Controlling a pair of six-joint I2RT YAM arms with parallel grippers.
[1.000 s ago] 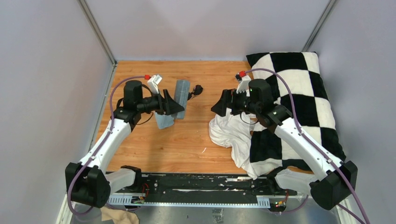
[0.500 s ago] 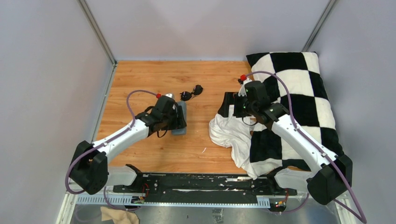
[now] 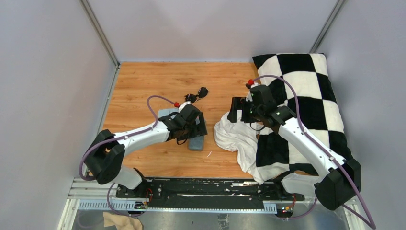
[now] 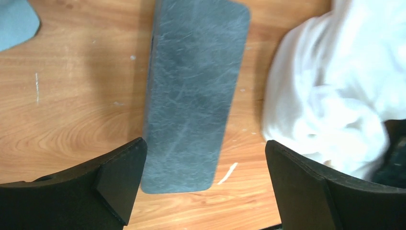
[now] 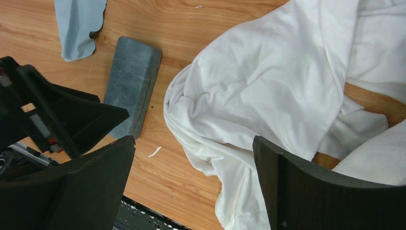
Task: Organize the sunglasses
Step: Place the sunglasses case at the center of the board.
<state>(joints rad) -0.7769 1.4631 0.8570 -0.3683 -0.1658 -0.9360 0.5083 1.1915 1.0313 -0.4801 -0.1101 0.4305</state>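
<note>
The sunglasses [image 3: 197,94] lie on the bare wood of the table [image 3: 143,81], toward the back and middle, apart from both arms and just beyond the left one. They look light and delicate: thin black frame, two dark rounded lenses that would smear or scratch under a pad, and hinged arms likely to fold or twist if squeezed. The bridge or a rim edge seems the safest hold, with a soft pinch; the frame is probably slippery and may skid on the wood. The left tool [image 4: 206,146] is spread wide and empty, poised over the grey case [image 4: 191,96], which lies flat and appears shut. The right tool [image 5: 194,143] is also wide and empty, above the rumpled white cloth [image 5: 268,96] beside the checked pillow [image 3: 306,96]. Neither wrist camera shows the sunglasses, and from above they are too small to tell whether the arms are folded or which way the lenses face. The left arm covers most of the case in the top view, and a blue cloth [image 5: 79,26] is cut off at the frame edge.
</note>
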